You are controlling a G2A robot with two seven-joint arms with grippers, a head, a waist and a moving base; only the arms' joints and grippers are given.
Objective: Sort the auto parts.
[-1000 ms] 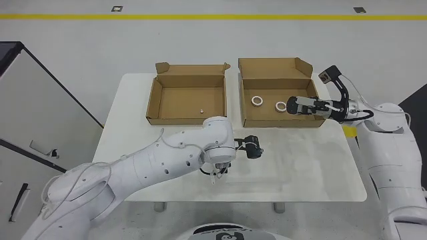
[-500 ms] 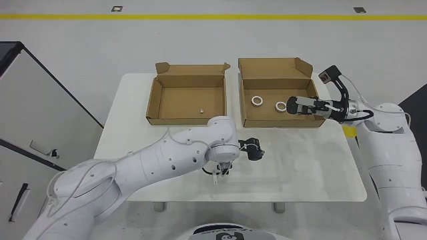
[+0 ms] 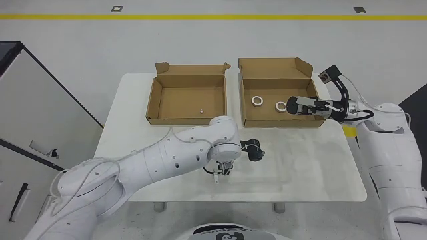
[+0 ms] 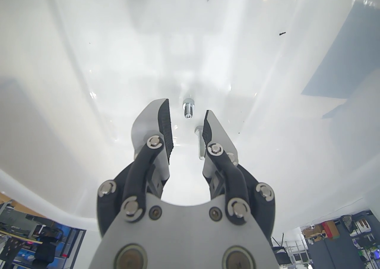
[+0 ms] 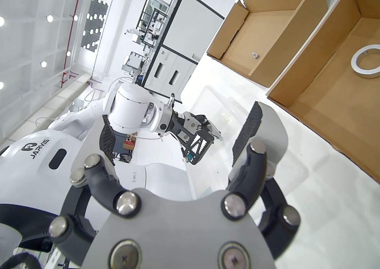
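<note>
On the white table (image 3: 313, 167) lie two silver bolts. A short bolt (image 4: 188, 106) rests just ahead of my left gripper's (image 4: 185, 117) open fingertips, and a longer bolt (image 4: 200, 143) lies beside one finger (image 4: 209, 130). In the top view the left gripper (image 3: 253, 151) is low over the table's middle. My right gripper (image 3: 291, 105) hangs open and empty over the right cardboard box (image 3: 267, 68), next to a silver ring (image 3: 281, 107). A second ring (image 3: 256, 100) lies farther left in that box. The left box (image 3: 159, 100) holds one small bolt (image 3: 203, 109).
Both boxes stand open side by side at the table's far edge, flaps raised. In the right wrist view I see the ring (image 5: 365, 63), the boxed bolt (image 5: 254, 55) and the left gripper (image 5: 204, 133) farther off. Bare tabletop lies to the right and front.
The left arm has shifted slightly to the right and its gripper has edged a little toward the near edge. The right arm has not moved.
</note>
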